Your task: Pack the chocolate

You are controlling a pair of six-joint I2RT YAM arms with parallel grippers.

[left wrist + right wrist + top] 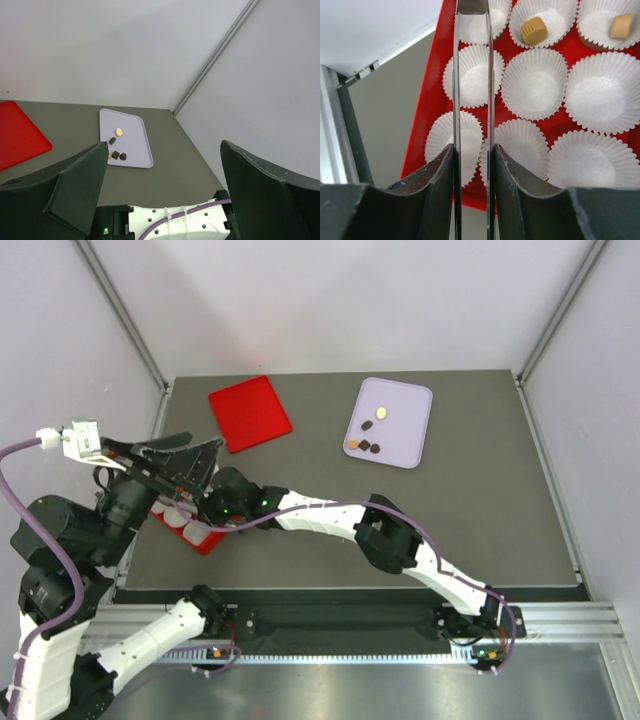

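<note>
Chocolate (368,426) is found in two places, so the packing is judged to be under way but mostly undone. Two caramel pieces (534,30) are seated singly in neighbouring paper cups (535,82) in the far row of the red box (432,100), which is set at the left of the tabletop (480,510). Five more pieces, three dark and two tan, are scattered on the lavender tray (405,400) well apart from it at the far right. The other cups that can be seen in the box, about six of them, are unfilled; one more is half hidden behind the tongs (455,75). The right fingers (435,190) are clenched on these thin tongs above the near cups. Whether anything is pinched at the tips cannot be told, as they are cut off by the edge of the right wrist view. The left fingers (75,195) are spread wide and nothing is grasped by them. The flat red lid (250,412) is laid aside near the far edge, so closing the box is also judged to be left.
</note>
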